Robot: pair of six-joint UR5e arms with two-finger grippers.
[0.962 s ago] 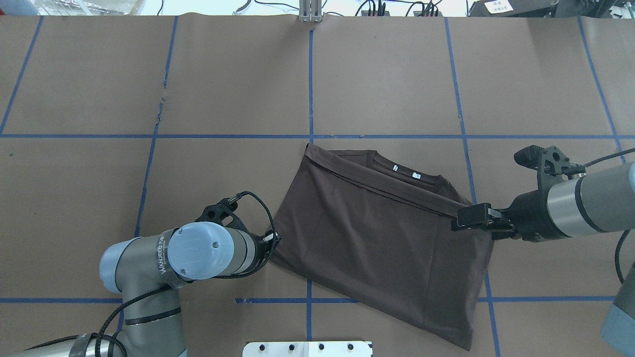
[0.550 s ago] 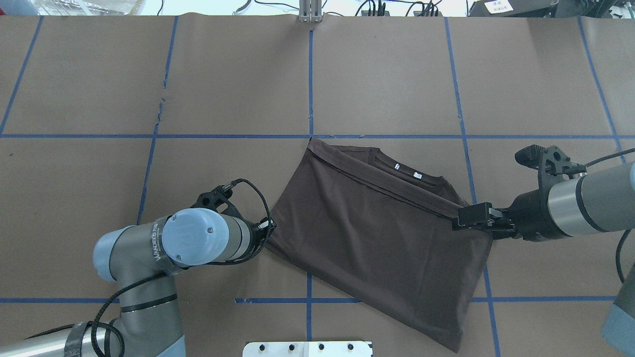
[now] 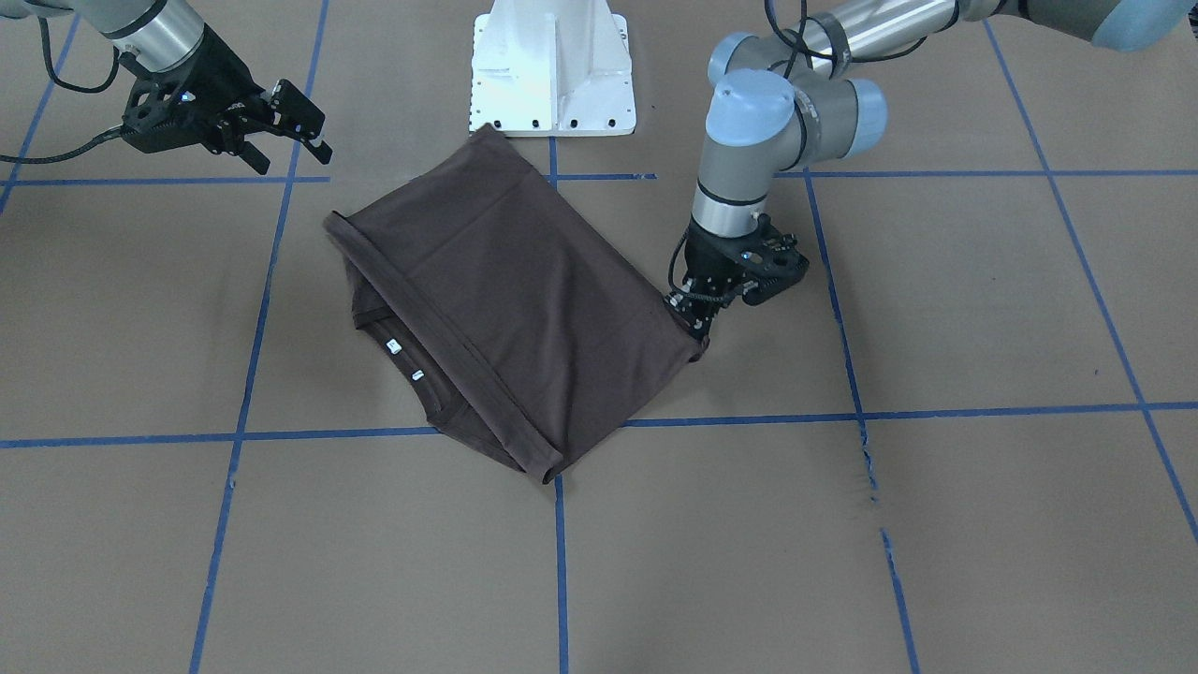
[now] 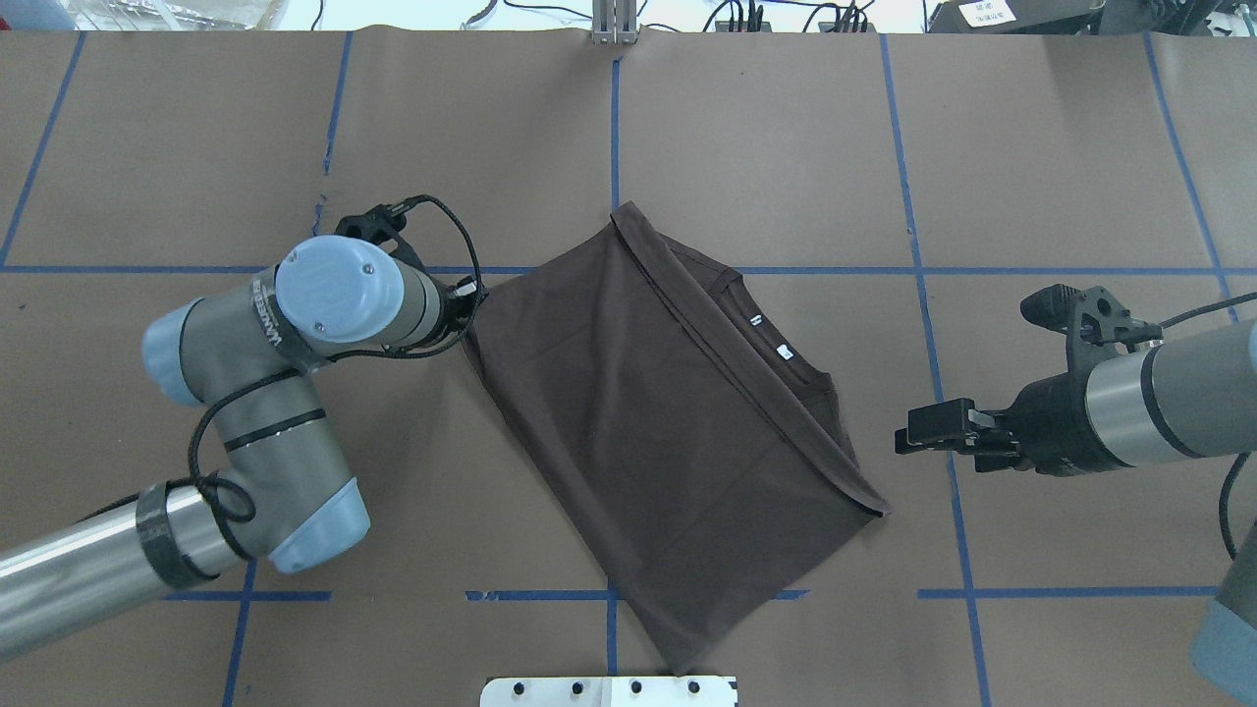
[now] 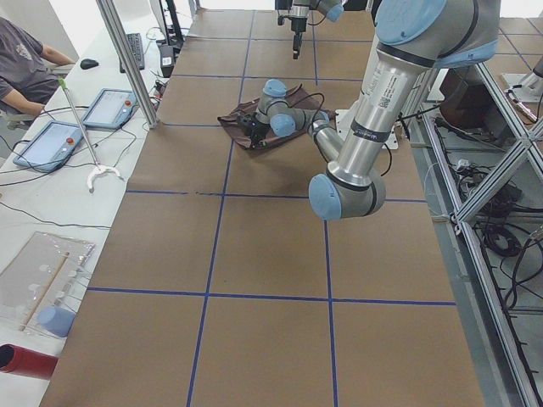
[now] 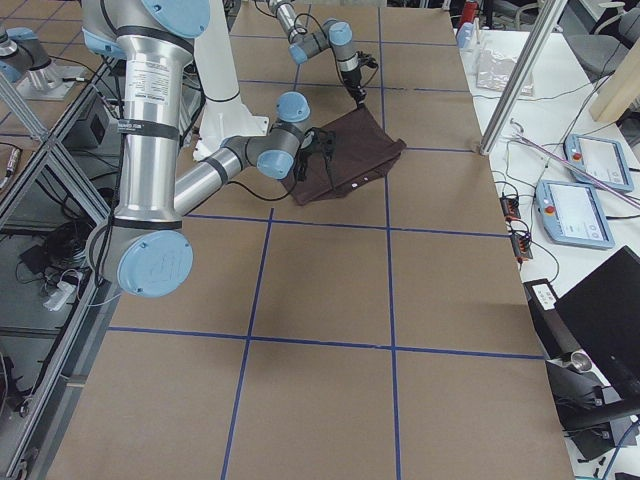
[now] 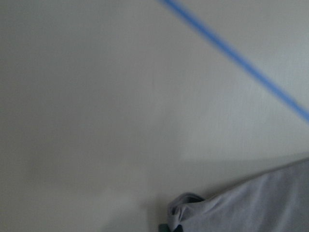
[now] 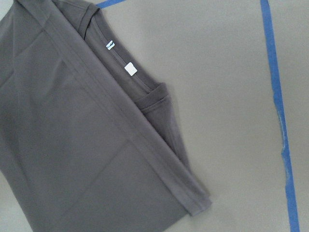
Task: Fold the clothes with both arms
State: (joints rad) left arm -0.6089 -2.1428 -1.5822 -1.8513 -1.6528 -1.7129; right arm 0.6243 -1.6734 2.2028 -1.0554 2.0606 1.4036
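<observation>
T-shirt [image 4: 678, 432] folded once, askew, near tip reaching pedestal base [image 4: 550, 691]. Left gripper [image 3: 697, 326], forward-left of base, pinching a shirt corner. Right gripper [image 4: 913, 437], forward-right of base, jaws parted, empty. Squaring and further folds likely remaining.

table [image 4: 766, 147]: brown paper, blue tape grid [image 4: 614, 147] | side bench [image 5: 51, 212]: white, tablets [image 5: 108, 108]

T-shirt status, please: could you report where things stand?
Left gripper shut on T-shirt corner. Right gripper open, clear of it. T-shirt folded, flat. White base by one corner.
</observation>
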